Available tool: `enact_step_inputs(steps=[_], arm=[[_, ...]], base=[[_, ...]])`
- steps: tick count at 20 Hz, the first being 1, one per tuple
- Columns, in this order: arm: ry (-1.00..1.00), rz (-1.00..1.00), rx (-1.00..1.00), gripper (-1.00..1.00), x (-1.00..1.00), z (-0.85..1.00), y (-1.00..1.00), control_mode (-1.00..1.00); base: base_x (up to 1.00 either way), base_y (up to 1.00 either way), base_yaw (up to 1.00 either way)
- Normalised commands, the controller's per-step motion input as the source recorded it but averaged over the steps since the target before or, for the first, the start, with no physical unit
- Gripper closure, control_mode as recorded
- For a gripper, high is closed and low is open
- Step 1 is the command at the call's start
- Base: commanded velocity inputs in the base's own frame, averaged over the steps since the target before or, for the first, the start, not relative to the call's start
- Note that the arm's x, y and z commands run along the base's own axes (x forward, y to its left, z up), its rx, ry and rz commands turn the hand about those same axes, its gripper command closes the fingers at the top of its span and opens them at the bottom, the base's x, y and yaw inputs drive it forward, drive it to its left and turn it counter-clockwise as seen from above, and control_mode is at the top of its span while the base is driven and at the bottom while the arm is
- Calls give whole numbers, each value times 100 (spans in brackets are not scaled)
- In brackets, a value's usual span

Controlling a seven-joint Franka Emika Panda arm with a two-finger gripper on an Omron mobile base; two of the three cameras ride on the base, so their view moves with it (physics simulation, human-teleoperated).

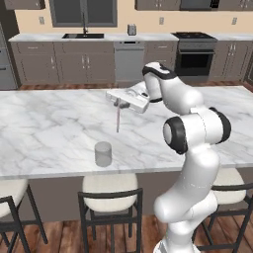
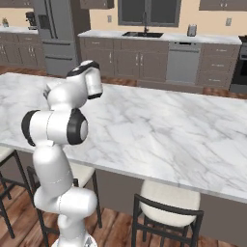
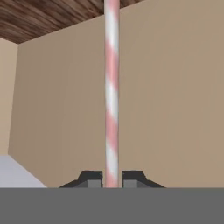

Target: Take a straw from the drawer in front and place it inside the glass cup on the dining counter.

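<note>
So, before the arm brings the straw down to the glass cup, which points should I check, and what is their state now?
1. Straw between the gripper fingertips: ok, pinched on both sides in the hand view.
2. Straw hanging upright: ok; in the left base view it points down from the gripper.
3. Glass cup standing upright on the dining counter: ok.
4. Straw tip over the cup opening: not ok, it hangs farther back and slightly right of the cup.
5. Straw clear of the counter top: cannot tell.

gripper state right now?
Gripper: closed on the straw, which hangs down above the dining counter, beyond the glass cup.
</note>
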Motion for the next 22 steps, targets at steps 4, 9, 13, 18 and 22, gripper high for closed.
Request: enact_step_inputs(steps=[4,9,13,18,22], arm=[[0,0,3,100,32,-37,1,-100],[3,0,3,100,13,-19,12,-100],[3,0,2,100,0,-10,19,-100],[5,0,0,100,4,-17,18,-100],[5,-1,0,100,18,-21,11,-100]], base=[[0,0,0],[0,0,0],[0,0,0],[0,0,0],[0,0,0]])
